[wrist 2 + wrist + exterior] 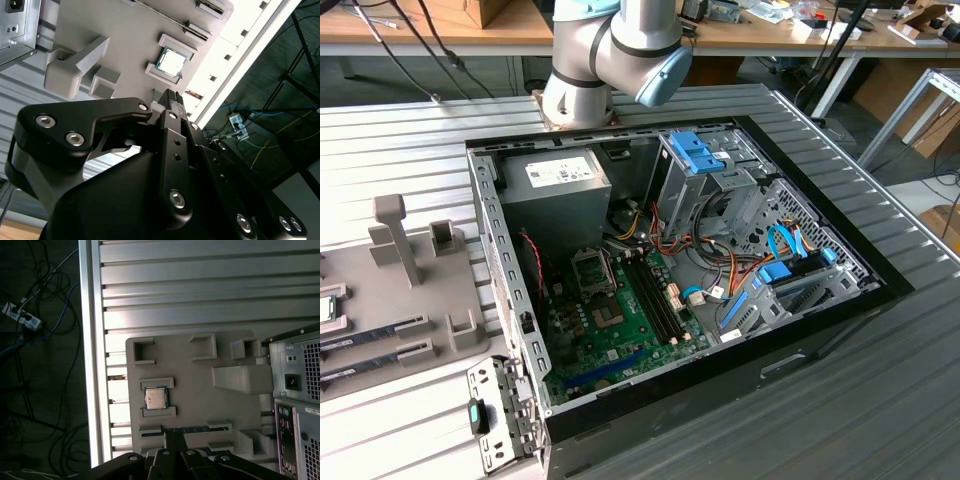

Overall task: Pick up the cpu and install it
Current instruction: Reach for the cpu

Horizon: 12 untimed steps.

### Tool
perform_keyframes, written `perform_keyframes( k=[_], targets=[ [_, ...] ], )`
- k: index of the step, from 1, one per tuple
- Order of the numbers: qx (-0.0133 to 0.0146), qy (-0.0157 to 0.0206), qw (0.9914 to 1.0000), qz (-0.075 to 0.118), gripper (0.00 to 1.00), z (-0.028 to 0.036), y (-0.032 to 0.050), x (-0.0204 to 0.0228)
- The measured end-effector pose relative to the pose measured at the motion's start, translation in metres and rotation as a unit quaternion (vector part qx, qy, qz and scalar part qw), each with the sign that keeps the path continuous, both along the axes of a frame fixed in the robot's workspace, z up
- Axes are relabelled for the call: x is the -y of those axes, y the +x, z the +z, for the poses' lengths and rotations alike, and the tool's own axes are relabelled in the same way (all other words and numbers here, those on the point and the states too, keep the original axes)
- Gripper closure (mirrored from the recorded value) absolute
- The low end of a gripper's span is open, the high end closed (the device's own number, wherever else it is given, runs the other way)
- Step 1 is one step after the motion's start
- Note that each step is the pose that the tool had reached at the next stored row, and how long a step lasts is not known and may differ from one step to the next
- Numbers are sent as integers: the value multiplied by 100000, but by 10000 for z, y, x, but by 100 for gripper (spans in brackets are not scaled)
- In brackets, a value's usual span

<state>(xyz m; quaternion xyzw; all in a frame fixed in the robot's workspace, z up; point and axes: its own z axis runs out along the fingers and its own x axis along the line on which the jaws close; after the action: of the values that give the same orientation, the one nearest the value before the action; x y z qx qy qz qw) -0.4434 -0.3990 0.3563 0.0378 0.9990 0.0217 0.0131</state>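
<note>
First wrist view shows the cpu (pixel 155 398) lying flat on a grey tray (pixel 200 405), with its silver top facing up and a thin green rim around it. It sits between two small bracket-shaped ridges of the tray, which hold it on two opposite sides. The gripper (pixel 174 432) hangs above the same tray, near the cpu but apart from it and not touching it. Its two black fingers look pressed together, with nothing between them. In the second wrist view the cpu (pixel 170 61) is again in its place on the tray (pixel 115 30), and the gripper (pixel 172 95) points toward it with the fingertips closed on each other. The tray rests on a ribbed metal table (pixel 200 290), just beside the back of a computer case (pixel 295 405). In the exterior view the tray (pixel 410 300) is on the exterior view's left of the open computer case (pixel 840 330), and long memory sticks (pixel 370 330) lie in its slots. Inside the case there is a green motherboard (pixel 620 320) with a metal-framed socket (pixel 592 268), near the grey power supply (pixel 555 185). The arm (pixel 610 50) rises from behind the case.
</note>
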Motion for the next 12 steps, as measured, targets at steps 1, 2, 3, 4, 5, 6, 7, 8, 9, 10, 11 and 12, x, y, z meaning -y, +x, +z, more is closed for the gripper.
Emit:
perform_keyframes(
  k=[1, 2, 3, 4, 5, 6, 7, 8, 9, 10, 11, 12],
  targets=[
    [-1, 0, 100000, -2, 89, -3, 0, 0],
    [-3, -2, 100000, -3, 89, -5, 0, 0],
    [-1, -3, 100000, -2, 89, -7, 0, 0],
    [-3, -1, 100000, -3, 89, -8, 0, 0],
    [-1, -1, 100000, -2, 89, -9, 0, 0],
    [0, -1, 100000, -3, 89, -12, 0, 0],
    [-2, -2, 100000, -2, 89, -14, 0, 0],
    [-4, -2, 100000, 0, 89, -16, 0, 0],
    [0, -1, 100000, -3, 89, -18, 0, 0],
    [-1, -3, 100000, -4, 89, -20, 0, 0],
    [2, 0, 100000, -3, 89, -23, 0, 0],
    [1, -2, 100000, -2, 89, -28, 0, 0]
  ],
)
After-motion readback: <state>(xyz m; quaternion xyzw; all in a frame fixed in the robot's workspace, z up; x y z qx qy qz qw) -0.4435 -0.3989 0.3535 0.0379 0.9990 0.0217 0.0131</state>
